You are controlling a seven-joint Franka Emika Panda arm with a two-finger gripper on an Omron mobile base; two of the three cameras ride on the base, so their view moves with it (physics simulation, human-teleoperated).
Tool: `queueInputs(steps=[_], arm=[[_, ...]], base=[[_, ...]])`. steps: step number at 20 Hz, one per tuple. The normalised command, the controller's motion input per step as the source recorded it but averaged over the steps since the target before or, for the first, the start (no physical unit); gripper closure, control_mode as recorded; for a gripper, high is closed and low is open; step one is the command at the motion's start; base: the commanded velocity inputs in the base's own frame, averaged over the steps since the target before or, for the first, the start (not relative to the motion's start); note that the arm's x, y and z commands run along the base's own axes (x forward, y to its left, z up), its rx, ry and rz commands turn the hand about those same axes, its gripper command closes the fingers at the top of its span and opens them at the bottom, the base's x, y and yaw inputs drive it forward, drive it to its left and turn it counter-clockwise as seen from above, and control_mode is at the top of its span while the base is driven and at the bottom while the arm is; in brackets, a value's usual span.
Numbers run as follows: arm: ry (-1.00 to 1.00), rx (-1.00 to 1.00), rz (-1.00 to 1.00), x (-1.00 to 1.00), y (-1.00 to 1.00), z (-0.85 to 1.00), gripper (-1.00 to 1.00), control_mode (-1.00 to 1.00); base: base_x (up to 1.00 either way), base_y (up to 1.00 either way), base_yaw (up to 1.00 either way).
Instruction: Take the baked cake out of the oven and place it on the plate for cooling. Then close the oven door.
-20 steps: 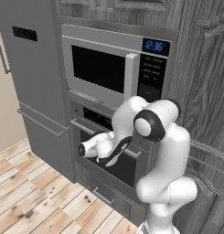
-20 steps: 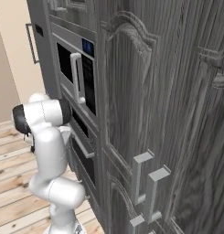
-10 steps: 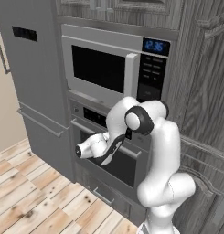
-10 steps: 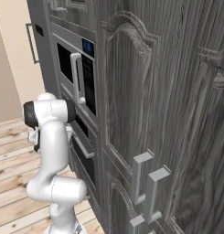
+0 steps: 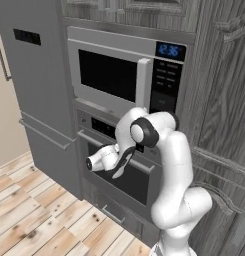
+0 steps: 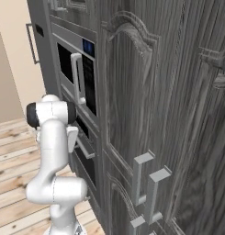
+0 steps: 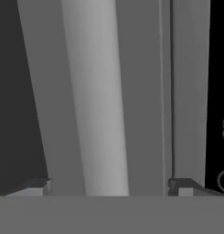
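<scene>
Grey steel oven (image 5: 119,165) sits built into the wall unit directly below the microwave (image 5: 114,75). Oven door (image 5: 126,177) is shut, its dark glass window facing out. Gripper (image 7: 113,185) is close up to the door's long bar handle (image 7: 97,100), jaws spread wide with one fingertip (image 7: 35,186) on either side of the bar, apparently not closed on it. White arm (image 5: 164,165) reaches in from the right at handle height.

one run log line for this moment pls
phase: reaching for handle | end effector: open, straddling bar handle | oven door: closed | held: nothing
</scene>
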Motion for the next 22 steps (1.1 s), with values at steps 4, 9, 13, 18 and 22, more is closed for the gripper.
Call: queueInputs(steps=[4, 9, 13, 18, 22], arm=[[0.00, -0.01, 0.00, 0.29, -0.20, -0.20, -1.00, -1.00], [0.00, 0.00, 0.01, 0.09, -0.15, -0.13, 1.00, -1.00], [0.03, 0.02, 0.01, -0.07, -0.01, -0.16, 1.00, -1.00], [0.06, 0.02, 0.03, -0.44, 0.39, -0.38, 1.00, -1.00], [0.14, 0.02, 0.03, -0.69, 0.71, -0.44, 1.00, -1.00]], base=[[0.00, 0.00, 0.00], [0.00, 0.00, 0.00], [0.00, 0.00, 0.00], [0.00, 0.00, 0.00], [0.00, 0.00, 0.00]])
